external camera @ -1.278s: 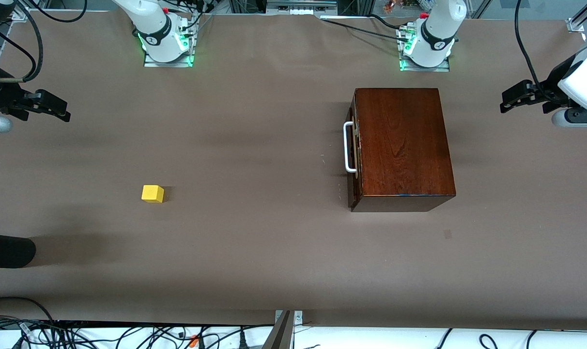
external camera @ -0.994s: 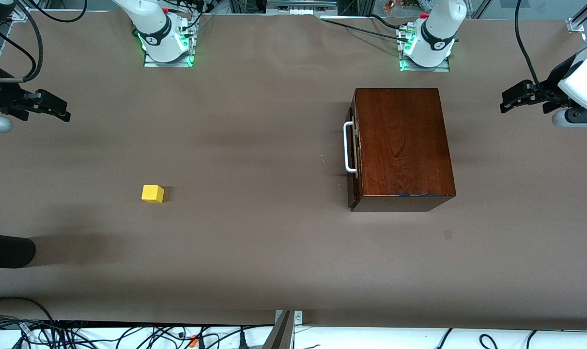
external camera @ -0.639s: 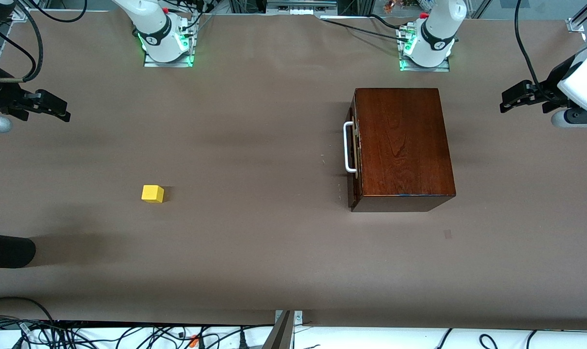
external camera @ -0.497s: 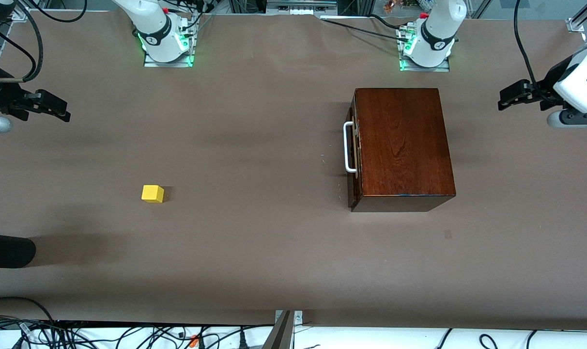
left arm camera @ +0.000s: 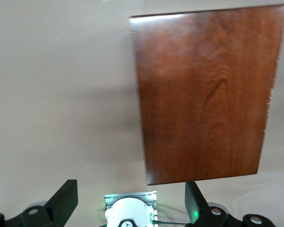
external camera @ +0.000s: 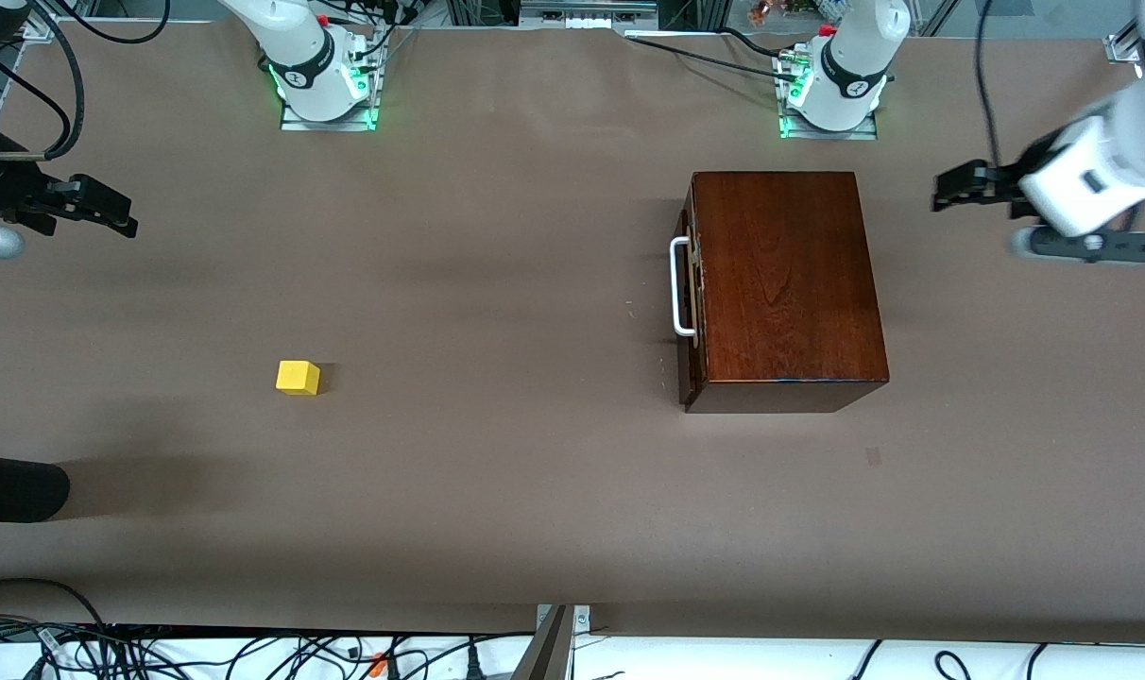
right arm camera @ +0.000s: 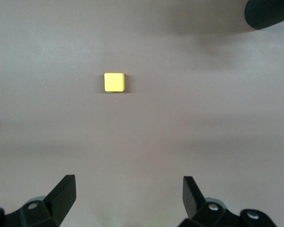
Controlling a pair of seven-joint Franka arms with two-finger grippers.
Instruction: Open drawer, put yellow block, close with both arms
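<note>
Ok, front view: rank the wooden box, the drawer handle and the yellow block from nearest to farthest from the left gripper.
Left gripper is over the left arm's end of the table.
1. Wooden box, beside it, toward the middle.
2. Drawer handle, on the box's front, facing the right arm's end.
3. Yellow block, toward the right arm's end.

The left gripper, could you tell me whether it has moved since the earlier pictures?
Yes. The left gripper has shifted toward the box, which stays put, from the table's end.

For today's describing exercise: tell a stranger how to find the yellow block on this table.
Start at the big dark wooden box with the white handle. Go along the brown table toward the right arm's end. The yellow block sits alone there, small and bright.
</note>
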